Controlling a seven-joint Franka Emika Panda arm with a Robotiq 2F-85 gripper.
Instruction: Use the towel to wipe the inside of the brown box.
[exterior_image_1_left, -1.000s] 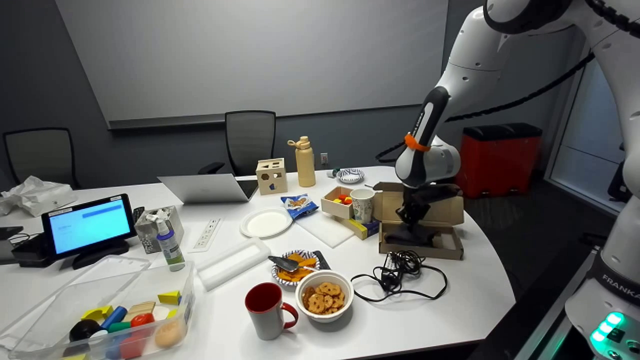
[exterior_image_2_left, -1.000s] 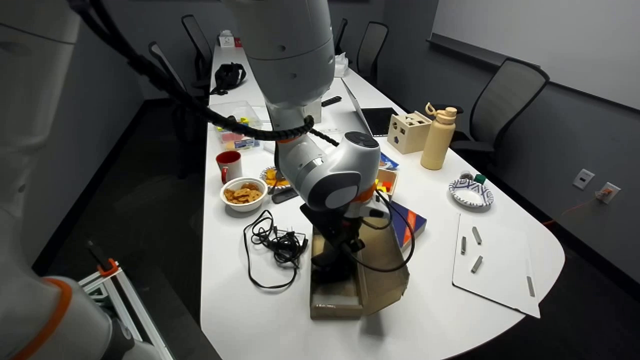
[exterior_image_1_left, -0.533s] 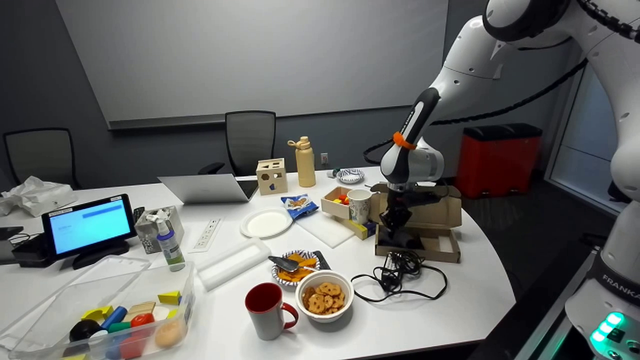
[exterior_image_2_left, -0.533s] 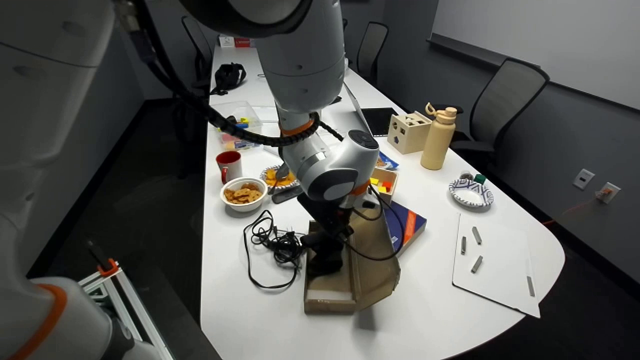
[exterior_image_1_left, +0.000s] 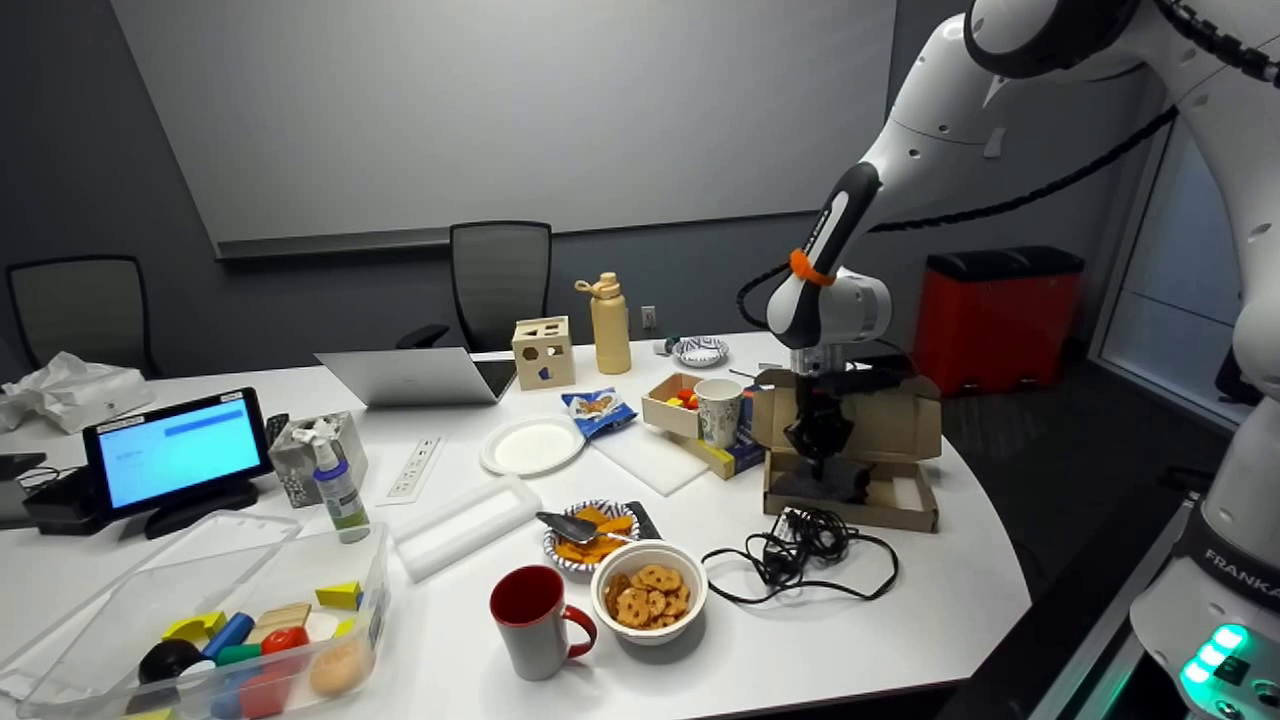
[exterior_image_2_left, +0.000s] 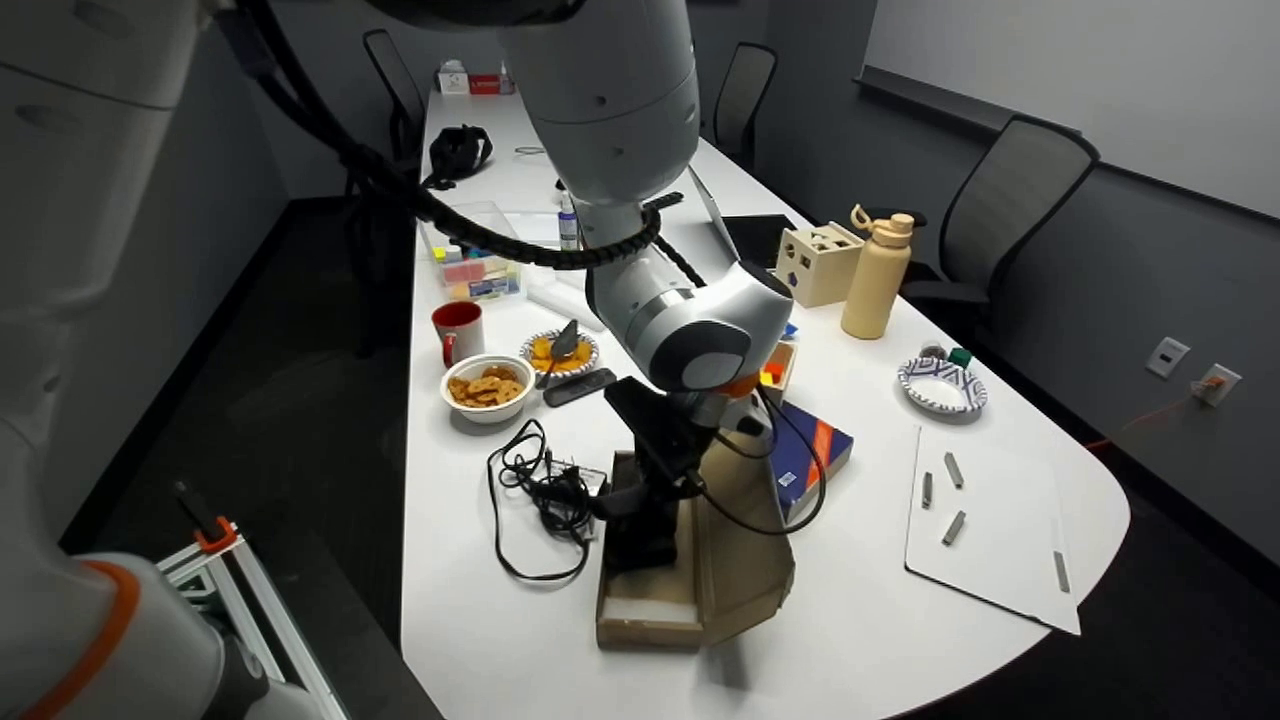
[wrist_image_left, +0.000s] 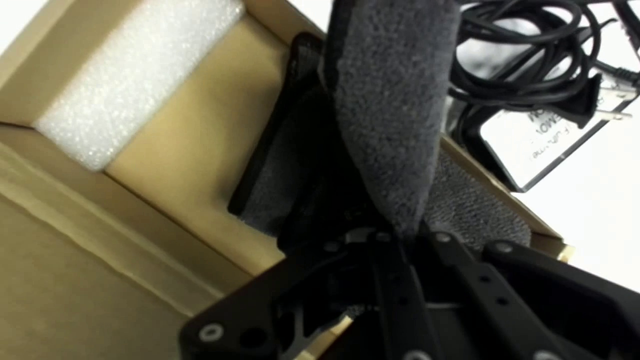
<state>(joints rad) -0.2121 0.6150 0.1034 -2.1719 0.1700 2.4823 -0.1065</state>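
The dark grey towel is pinched in my gripper. One fold sticks up from the jaws, and the rest hangs down into the brown box. The towel also shows as a dark bundle inside the box in both exterior views. The brown box lies open with its lid tilted back; its bare floor shows in the wrist view. My gripper, seen in both exterior views, is above the box. The fingertips are partly hidden by towel.
White foam lies at one end inside the box. A black cable and adapter lie beside the box. A blue box and a paper cup stand by the lid. Bowls of snacks and a mug stand further off.
My gripper with the towel moved toward one end of the box, then partly back. The box has shifted slightly on the table with it. The grip on the towel looks kept.
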